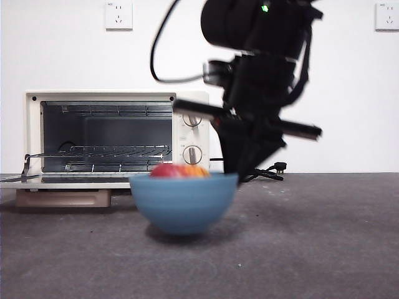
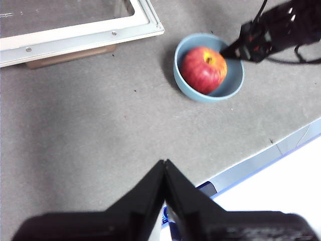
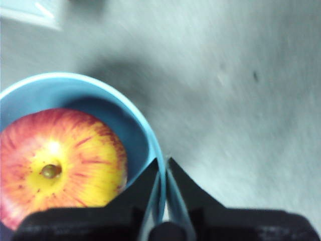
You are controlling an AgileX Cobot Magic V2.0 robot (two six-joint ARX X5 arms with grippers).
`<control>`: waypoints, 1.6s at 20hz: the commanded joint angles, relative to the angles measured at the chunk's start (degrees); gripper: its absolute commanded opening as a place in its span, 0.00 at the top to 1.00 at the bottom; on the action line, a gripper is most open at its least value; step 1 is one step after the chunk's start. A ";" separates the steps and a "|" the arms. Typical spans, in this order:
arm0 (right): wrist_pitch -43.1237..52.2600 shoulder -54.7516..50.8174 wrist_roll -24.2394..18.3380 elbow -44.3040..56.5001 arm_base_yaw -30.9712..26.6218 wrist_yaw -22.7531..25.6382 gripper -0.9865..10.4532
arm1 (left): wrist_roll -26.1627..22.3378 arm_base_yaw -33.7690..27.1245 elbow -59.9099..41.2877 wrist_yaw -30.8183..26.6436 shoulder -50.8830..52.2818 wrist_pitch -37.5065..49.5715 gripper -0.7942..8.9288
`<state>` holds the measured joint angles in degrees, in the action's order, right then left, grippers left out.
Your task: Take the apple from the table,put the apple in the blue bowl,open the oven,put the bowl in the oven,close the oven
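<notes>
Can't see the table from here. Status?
Right hand shut on blue bowl rim, apple inside. Left hand shut, idle. Oven open, path clear.

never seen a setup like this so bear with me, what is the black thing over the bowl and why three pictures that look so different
It is one of two robot arms at a table. One picture looks level across the table from a low camera; the other two come from cameras on each arm's wrist. The right gripper has closed its two black jaws on the rim of the blue bowl, one inside, one outside. The apple lies in the bowl. Behind stands the oven, its door folded down open. The left gripper waits apart from the bowl, jaws together, holding nothing.
</notes>
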<state>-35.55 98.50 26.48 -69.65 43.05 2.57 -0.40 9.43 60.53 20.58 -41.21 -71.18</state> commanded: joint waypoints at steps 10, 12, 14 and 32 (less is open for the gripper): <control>-14.80 19.67 -7.13 -46.88 1.55 -0.17 0.92 | 0.42 0.15 -0.17 0.37 0.20 1.77 0.92; -18.71 26.93 -7.15 -57.70 1.55 -0.20 0.92 | 0.42 0.15 -0.17 0.39 0.17 1.79 0.92; -21.44 33.07 -7.13 -66.69 1.25 -0.20 0.92 | 0.42 0.15 -0.17 0.39 0.20 1.79 0.92; -18.01 43.47 7.19 -76.00 -1.73 2.40 0.92 | 0.39 0.15 -0.17 0.39 0.20 1.40 0.92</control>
<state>-54.48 141.16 31.38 -145.40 41.36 5.10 -0.36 9.43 60.53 20.58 -41.21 -69.84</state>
